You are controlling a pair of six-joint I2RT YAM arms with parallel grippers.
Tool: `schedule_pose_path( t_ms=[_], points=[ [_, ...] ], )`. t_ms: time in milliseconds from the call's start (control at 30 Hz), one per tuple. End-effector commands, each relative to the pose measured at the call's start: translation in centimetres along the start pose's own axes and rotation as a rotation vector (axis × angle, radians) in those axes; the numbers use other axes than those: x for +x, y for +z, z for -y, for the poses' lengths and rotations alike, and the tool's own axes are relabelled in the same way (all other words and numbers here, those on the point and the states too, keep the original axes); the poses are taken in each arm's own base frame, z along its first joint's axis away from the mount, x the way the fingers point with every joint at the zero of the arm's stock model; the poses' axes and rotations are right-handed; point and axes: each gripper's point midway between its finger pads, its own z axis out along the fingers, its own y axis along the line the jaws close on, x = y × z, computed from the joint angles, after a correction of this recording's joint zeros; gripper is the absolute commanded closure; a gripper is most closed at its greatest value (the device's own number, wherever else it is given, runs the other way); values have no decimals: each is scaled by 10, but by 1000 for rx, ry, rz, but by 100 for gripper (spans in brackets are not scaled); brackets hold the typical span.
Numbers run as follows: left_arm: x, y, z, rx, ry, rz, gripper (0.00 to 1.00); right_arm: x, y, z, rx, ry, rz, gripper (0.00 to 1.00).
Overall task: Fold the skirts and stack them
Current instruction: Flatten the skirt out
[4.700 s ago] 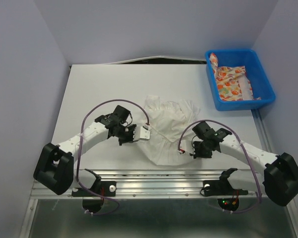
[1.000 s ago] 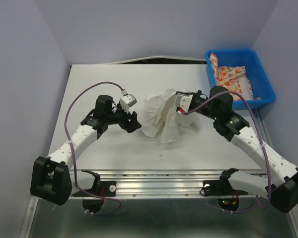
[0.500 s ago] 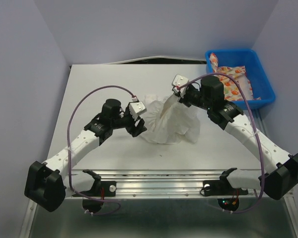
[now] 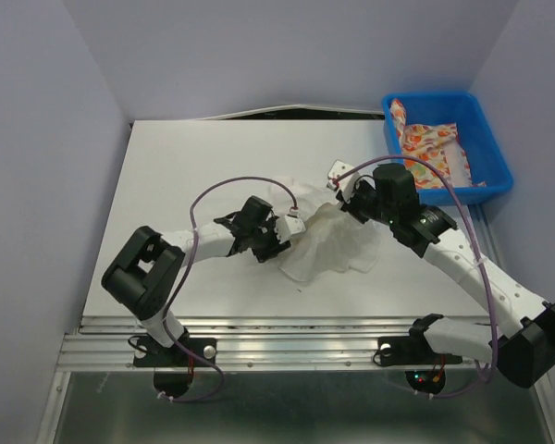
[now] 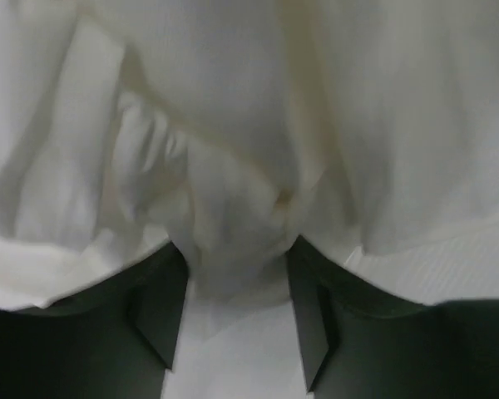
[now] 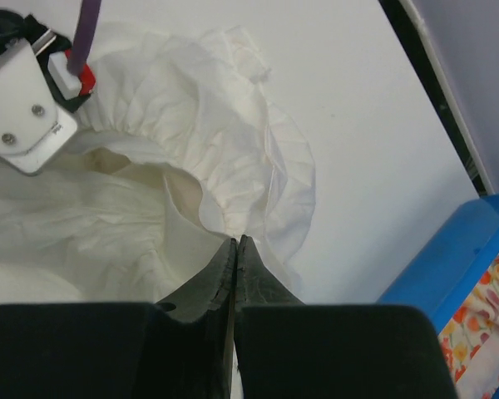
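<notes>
The white ruffled skirt [image 4: 331, 242] lies crumpled and partly lifted at mid table. My right gripper [image 4: 344, 198] is shut on its far edge, and the cloth is pinched at the fingertips in the right wrist view [image 6: 235, 241], where the skirt [image 6: 191, 125] spreads out ahead. My left gripper [image 4: 283, 240] is at the skirt's left edge. In the left wrist view its jaws [image 5: 235, 259] stand open with a bunched fold of the skirt [image 5: 233, 150] between the tips. The printed skirt [image 4: 432, 153] lies in the blue bin [image 4: 416, 192].
The blue bin stands at the far right corner and also shows in the right wrist view [image 6: 449, 278], with the printed skirt [image 6: 482, 328] inside. Purple cables loop above both arms. A metal rail [image 4: 287, 344] runs along the near table edge.
My left gripper moved right and pushed into the skirt's left edge. My right gripper, still holding the cloth, swung toward the far side and rose; the skirt has been lifted and hangs bunched below it.
</notes>
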Motion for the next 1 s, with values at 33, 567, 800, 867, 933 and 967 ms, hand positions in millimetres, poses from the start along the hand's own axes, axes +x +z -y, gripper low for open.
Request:
schedule_pose_path(
  t_ms=[33,567,800,867,933,967],
  points=[
    [15,-2,-11,-8,97,-98,77,24,-12,-3,37,19,-73,99],
    [50,-118,-47,-1,82,-96,100,102,-12,-72,-192,46,-243,99],
    [31,-78,-122,-23,-136,-71,93,134,15,-82,-236,5,-306,99],
    [24,-82,-142,-11,-166,-40,77,135,18,-82,-238,25,-301,99],
    [16,-98,-143,-8,-143,-3,59,131,22,-83,-243,51,-293,99],
    [13,-104,-139,-7,-119,9,50,130,23,-82,-247,67,-285,99]
  ],
)
